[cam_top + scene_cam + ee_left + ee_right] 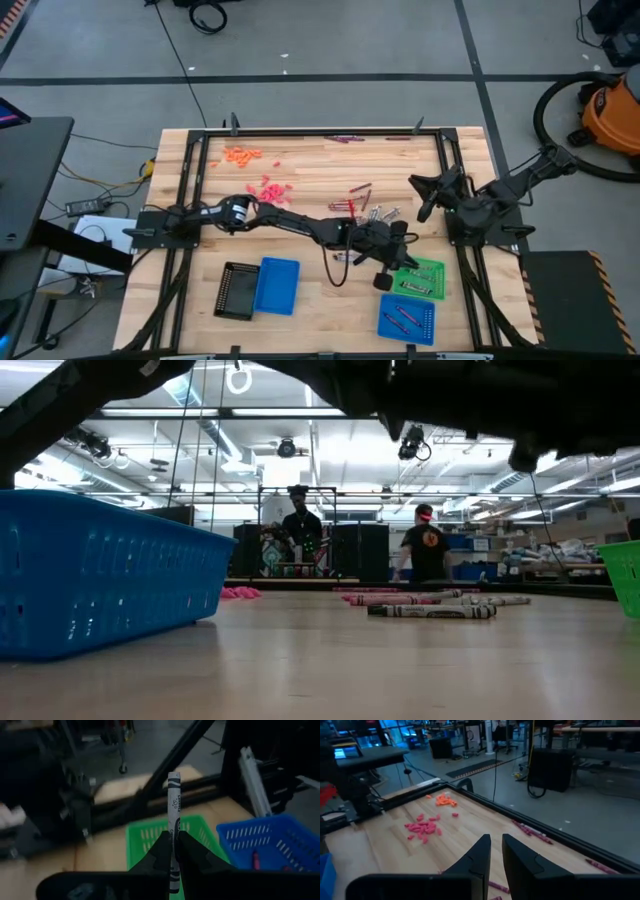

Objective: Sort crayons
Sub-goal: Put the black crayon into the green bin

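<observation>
1. Wooden desk [300, 170] inside a black frame, in a big workshop; two people stand far off behind it in the low view.
2. Left claw [173, 851] is reached out over the green tray [145, 832] and clamped on a silver-grey crayon [173, 810], which stands upright and sticks well out beyond the fingertips.
3. Just beside that tray, past the claw's tip, sits the blue tray [260, 837] with a few crayons already in it.
4. Right claw [495, 851] waits over the desk's right side, holding nothing, its fingers a narrow gap apart.
5. Unsorted crayons remain: a red and grey scatter [365, 205] behind the left claw, pink bits [268, 188] and orange bits [242, 154] further back along its arm.
6. Risk, as I judge it: released from upright, the crayon could tip over the tray wall onto the desk, or into the neighbouring blue tray, since the two sit so close.
</observation>
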